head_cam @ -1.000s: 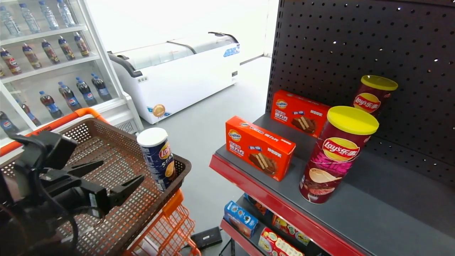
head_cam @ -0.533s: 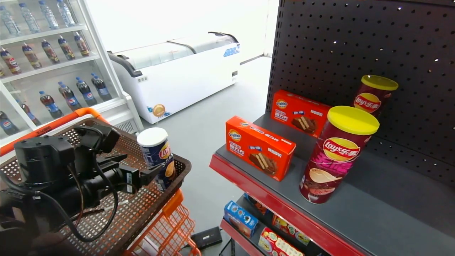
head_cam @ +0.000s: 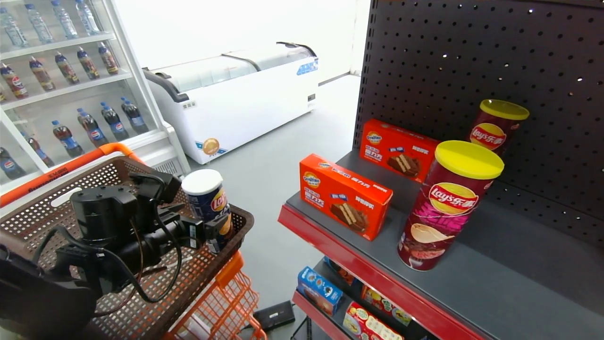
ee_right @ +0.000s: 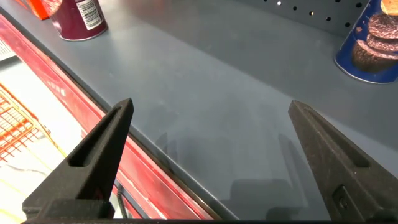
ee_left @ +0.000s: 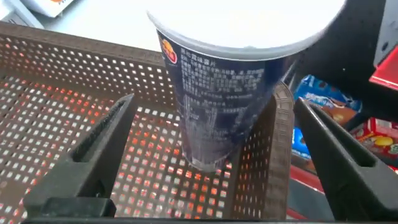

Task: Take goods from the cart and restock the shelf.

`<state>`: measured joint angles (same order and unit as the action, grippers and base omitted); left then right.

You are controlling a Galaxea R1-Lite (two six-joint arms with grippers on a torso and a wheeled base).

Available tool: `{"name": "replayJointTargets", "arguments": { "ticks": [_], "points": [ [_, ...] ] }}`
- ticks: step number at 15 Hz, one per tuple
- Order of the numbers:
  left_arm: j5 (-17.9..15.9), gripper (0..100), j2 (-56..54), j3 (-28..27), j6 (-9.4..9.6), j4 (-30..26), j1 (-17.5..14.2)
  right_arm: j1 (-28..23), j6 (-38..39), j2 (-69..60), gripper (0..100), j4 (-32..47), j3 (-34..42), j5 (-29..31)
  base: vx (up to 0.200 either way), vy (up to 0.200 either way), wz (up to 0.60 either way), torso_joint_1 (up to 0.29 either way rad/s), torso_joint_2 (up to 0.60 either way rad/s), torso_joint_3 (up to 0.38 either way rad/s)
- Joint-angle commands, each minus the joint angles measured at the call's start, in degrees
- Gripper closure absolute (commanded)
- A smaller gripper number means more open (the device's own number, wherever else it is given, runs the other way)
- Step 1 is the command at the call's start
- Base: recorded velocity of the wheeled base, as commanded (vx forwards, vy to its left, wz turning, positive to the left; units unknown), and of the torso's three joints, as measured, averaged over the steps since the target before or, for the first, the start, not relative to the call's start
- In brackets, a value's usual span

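Observation:
A dark blue chips can (head_cam: pixel 209 208) with a white lid stands upright in the far right corner of the brown cart basket (head_cam: pixel 118 293). My left gripper (head_cam: pixel 207 225) is open, one finger on each side of the blue can (ee_left: pixel 221 106), fingers (ee_left: pixel 93 149) apart from its sides. The grey shelf (head_cam: pixel 495 278) with a red front edge holds two orange boxes (head_cam: pixel 344 196) and two maroon chips cans (head_cam: pixel 446 208). My right gripper (ee_right: pixel 211 155) hangs open above bare shelf board (ee_right: pixel 249 118), nothing between its fingers.
A blue cookie can (ee_right: pixel 368 46) stands far back on the shelf, a maroon can (ee_right: pixel 78 18) near its red edge. Lower shelves hold small boxes (head_cam: pixel 320 289). A white chest freezer (head_cam: pixel 236 99) and a drinks fridge (head_cam: pixel 56 85) stand behind the cart.
My left arm has moved forward across the basket toward the blue can, bringing its open fingers around it. The can and the shelf goods have stayed put.

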<state>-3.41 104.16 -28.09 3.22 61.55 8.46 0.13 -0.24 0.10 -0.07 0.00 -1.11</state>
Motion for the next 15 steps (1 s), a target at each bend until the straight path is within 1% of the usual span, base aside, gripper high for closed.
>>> {"name": "replayJointTargets", "arguments": {
  "ticks": [1,5,9,10,15],
  "points": [
    [0.0,0,4.4,-0.4,-0.05,2.7,0.1,0.0,0.0,0.1,0,0.0,0.0,0.0,0.0,0.0,0.0,0.0,0.0,0.0],
    [0.0,0,9.3,-1.1,0.03,8.8,0.1,0.0,0.0,0.1,0,0.0,0.0,0.0,0.0,0.0,0.0,0.0,0.0,0.0],
    [0.1,0,12.0,-3.8,0.03,9.9,-0.1,0.0,0.0,0.1,0,0.0,0.0,0.0,0.0,0.0,0.0,0.0,0.0,0.0],
    [0.1,100,12.3,-4.3,0.03,10.3,-0.1,0.0,0.0,0.1,0,0.0,0.0,0.0,0.0,0.0,0.0,0.0,0.0,0.0],
    [0.0,100,12.1,-4.5,0.3,10.5,-0.1,0.0,0.0,0.1,0,0.0,0.0,0.0,0.0,0.0,0.0,0.0,0.0,0.0]
  ]
}}
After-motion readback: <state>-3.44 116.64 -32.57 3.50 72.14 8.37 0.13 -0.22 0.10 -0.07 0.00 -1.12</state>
